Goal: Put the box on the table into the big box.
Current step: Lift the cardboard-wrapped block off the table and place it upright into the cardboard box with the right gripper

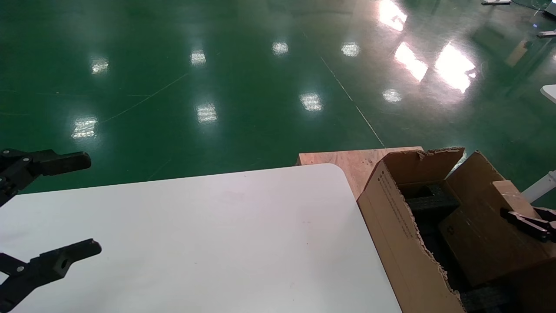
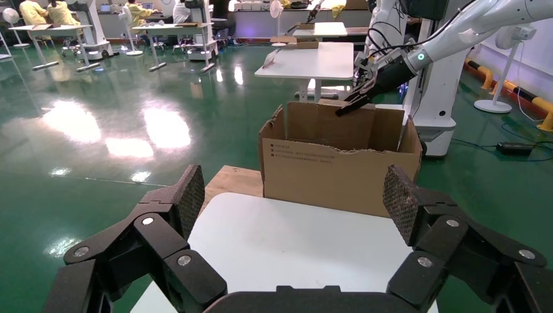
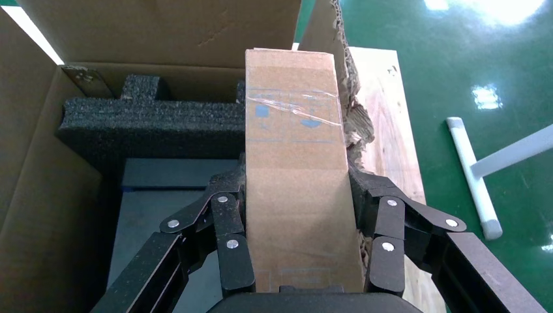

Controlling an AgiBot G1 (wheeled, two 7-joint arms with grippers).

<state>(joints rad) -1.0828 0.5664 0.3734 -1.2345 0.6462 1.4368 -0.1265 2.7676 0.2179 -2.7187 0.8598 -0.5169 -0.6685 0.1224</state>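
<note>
**Small box held over the open carton**

The right hand (image 3: 297, 261) is clamped on the small box (image 3: 293, 176), one finger (image 3: 228, 241) pressed against each long side. The box is brown cardboard with a strip of clear tape and faint blue marks across its top face. It hangs above the opening of the big carton (image 1: 399, 230), beside the carton's ragged torn wall; whether it touches that wall cannot be told. Below it, inside the carton, lie black foam (image 3: 150, 120) and a flat grey surface.

In the head view the carton stands just off the right edge of the white worktop (image 1: 208, 234), its torn rims and open flaps up, small black print running along the side that faces the worktop. A light-brown wooden board (image 1: 347, 161) lies under the carton and reaches past the worktop's far corner.

The left hand (image 1: 65, 208) hovers over the left end of the worktop with its fingers wide apart and nothing between them. The floor around is glossy green.
</note>
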